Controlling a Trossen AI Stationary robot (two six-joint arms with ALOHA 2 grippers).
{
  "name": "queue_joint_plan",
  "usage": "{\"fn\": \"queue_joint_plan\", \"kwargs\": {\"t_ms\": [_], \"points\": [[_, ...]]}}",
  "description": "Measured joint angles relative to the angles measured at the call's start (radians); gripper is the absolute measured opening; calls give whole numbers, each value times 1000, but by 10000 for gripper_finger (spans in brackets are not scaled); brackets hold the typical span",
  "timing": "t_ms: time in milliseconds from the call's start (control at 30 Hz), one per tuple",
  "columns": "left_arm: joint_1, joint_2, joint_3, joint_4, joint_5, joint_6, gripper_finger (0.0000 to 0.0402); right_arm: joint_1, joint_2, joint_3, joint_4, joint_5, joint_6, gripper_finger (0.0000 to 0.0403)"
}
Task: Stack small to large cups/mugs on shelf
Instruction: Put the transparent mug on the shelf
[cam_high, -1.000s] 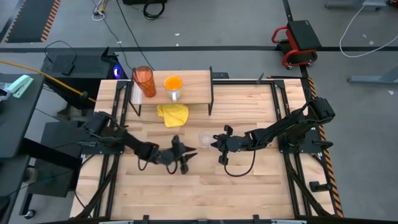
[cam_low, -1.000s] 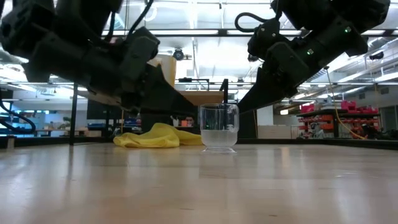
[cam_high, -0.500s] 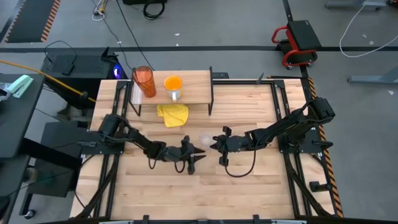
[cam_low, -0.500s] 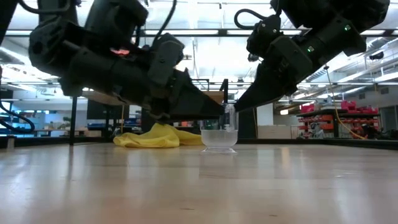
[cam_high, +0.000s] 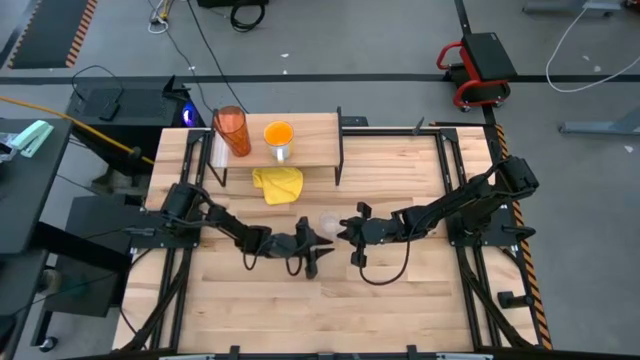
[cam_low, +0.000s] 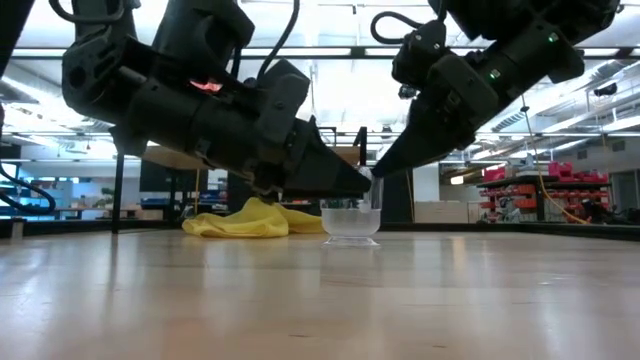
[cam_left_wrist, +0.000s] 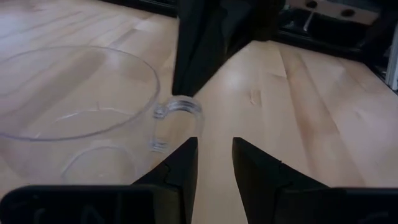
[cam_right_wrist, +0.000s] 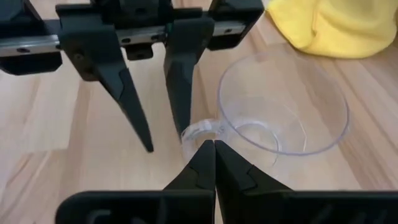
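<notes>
The small clear cup (cam_high: 328, 219) stands upright on its base on the big table, its handle (cam_right_wrist: 199, 130) toward the near side. My left gripper (cam_left_wrist: 212, 152) is open, just left of and nearer than the cup, with its fingers pointing at the handle (cam_left_wrist: 180, 109). My right gripper (cam_right_wrist: 213, 149) is shut, its tips at the handle from the right. The orange-red tumbler (cam_high: 233, 130) and the orange mug (cam_high: 279, 138) stand on the shelf (cam_high: 315, 130). My right gripper's shut fingertips (cam_right_wrist: 208, 149) stand right at the clear cup's handle, coming in low from the table's right. I cannot tell whether they touch it. My left gripper touches nothing that I can see.
A yellow cloth (cam_high: 278, 184) lies on the table in front of the shelf, just beyond the cup. The shelf's black legs (cam_high: 340, 160) stand at the far middle. The near half of the table (cam_high: 330, 310) is bare wood.
My left gripper has gone toward the table's right edge, up to the clear cup's handle, staying low and open. The cup has stayed in place and my right gripper has kept still.
</notes>
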Motion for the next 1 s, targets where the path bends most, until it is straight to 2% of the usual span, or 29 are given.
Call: {"fn": "queue_joint_plan", "kwargs": {"t_ms": [267,1000], "points": [[23,0,0,-8,-3,-11,108,0,0,0,-10,-2,7,5],[44,0,0,-5,-1,-19,108,-41,0,0,10,-103,-22,5]]}}
